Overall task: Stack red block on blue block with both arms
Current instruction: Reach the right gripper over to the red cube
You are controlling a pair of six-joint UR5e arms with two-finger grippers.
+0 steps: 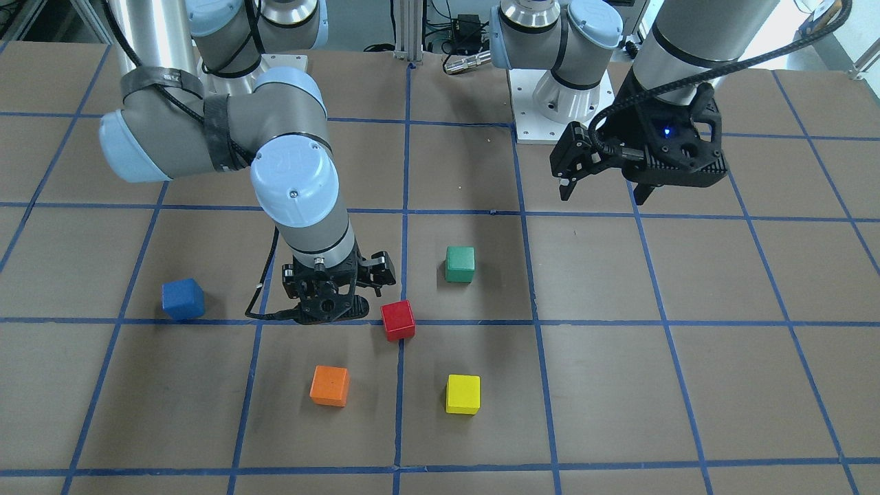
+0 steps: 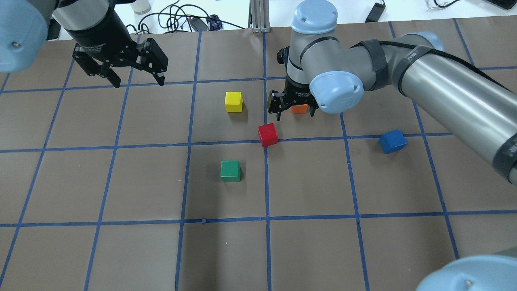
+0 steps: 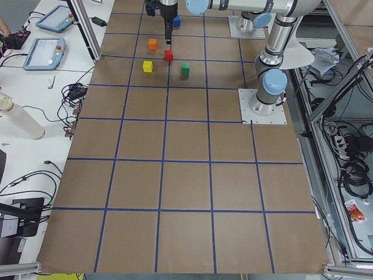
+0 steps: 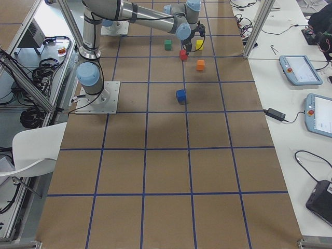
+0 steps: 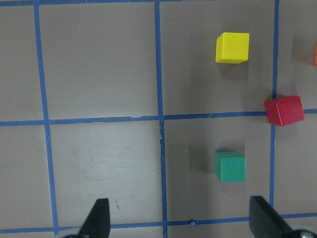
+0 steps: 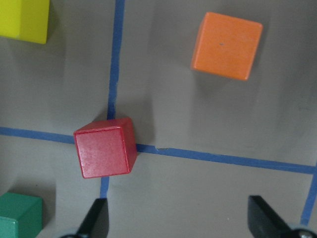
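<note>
The red block (image 1: 398, 320) lies on a blue tape line near the table's middle; it also shows in the overhead view (image 2: 267, 135) and the right wrist view (image 6: 105, 153). The blue block (image 1: 183, 299) sits alone towards the robot's right (image 2: 392, 141). My right gripper (image 2: 291, 115) is open and empty, hovering just beside the red block, over the space between it and the orange cube (image 6: 227, 45). In the right wrist view the red block lies ahead of the left fingertip (image 6: 96, 218). My left gripper (image 2: 139, 83) is open and empty, raised far off at the left.
A green cube (image 2: 230, 171), a yellow cube (image 2: 233, 101) and the orange cube (image 2: 299, 108), partly hidden under the right wrist, stand around the red block. The brown table (image 2: 121, 182) carries a blue tape grid. Cables lie beyond the far edge.
</note>
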